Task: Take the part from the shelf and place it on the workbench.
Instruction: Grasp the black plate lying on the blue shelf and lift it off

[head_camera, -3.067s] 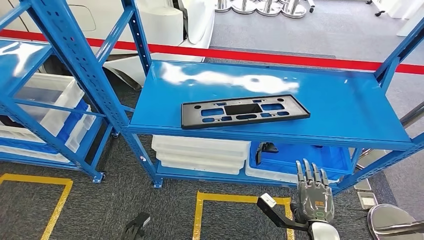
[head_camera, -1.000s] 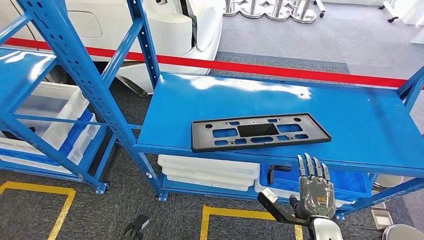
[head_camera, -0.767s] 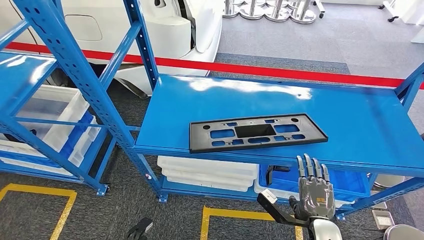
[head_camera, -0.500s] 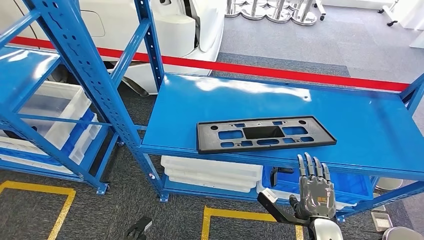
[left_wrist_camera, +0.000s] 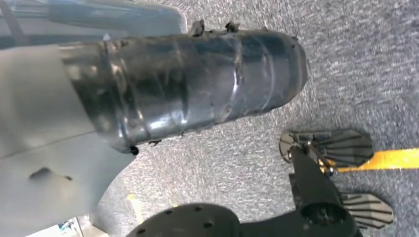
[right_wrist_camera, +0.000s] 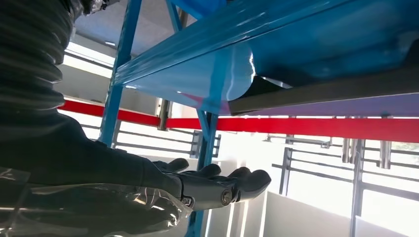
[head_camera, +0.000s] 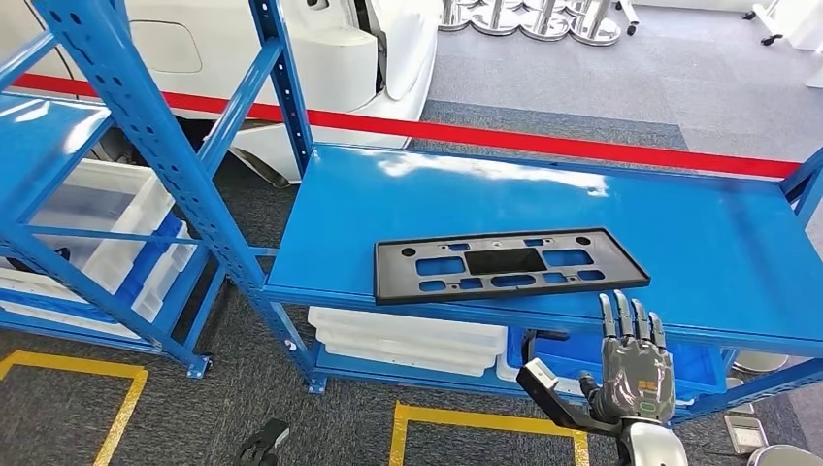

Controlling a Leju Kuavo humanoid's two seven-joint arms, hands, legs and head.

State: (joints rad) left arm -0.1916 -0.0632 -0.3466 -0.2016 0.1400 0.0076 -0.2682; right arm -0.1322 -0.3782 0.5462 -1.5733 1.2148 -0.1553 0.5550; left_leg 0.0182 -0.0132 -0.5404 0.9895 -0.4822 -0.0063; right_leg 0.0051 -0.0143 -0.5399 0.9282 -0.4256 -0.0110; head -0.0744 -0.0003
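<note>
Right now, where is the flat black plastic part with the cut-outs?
In the head view, the flat black plastic part lies near the front edge of the blue metal shelf, just beyond the open right hand.

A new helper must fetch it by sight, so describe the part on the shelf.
Find the blue shelf in front of the red floor line. On its top board, near the front edge, lies the part: a flat, long black plastic frame with rectangular cut-outs. It is the only thing on that board; the white bins sit one level below.
</note>
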